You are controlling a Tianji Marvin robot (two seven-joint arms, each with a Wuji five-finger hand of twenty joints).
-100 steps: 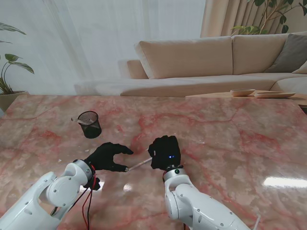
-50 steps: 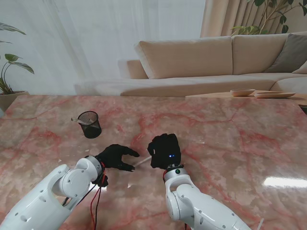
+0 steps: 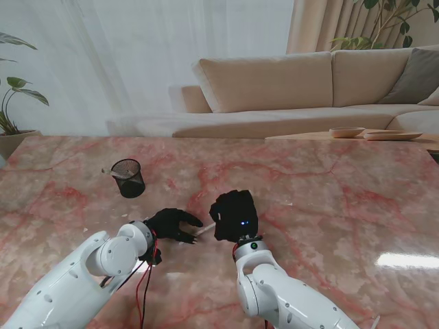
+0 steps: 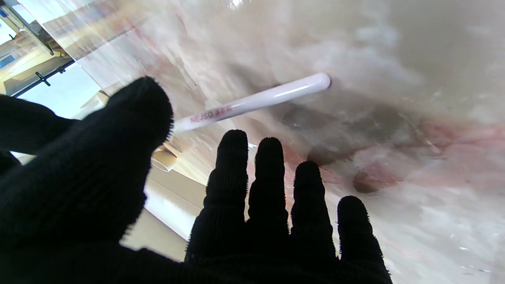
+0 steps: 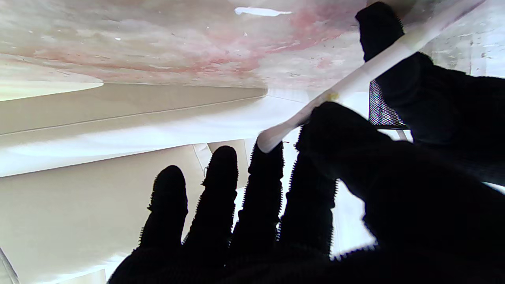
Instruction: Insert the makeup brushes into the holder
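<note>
A white makeup brush [image 3: 203, 232] shows as a short stretch between my two black-gloved hands. My right hand [image 3: 234, 214] pinches one end of the brush [image 5: 355, 83] between its thumb and fingertips [image 5: 268, 157]. My left hand [image 3: 173, 224] is open right beside it, fingers spread. In the left wrist view the brush handle [image 4: 256, 100] runs past the thumb [image 4: 130, 118], beyond the fingertips and not gripped. The black mesh holder [image 3: 128, 177] stands upright, farther from me and to the left of both hands. It also shows behind the right thumb as the holder [image 5: 380, 110].
The pink marble table [image 3: 329, 192] spreads wide to the right and far side. Red and black cables [image 3: 140, 295] hang from the left wrist. A sofa [image 3: 288, 89] and a low table with dishes [image 3: 374, 133] stand beyond the far edge.
My left hand has slid right and a little farther from me, closing in on the brush and the right hand. The right hand has stayed put with the brush.
</note>
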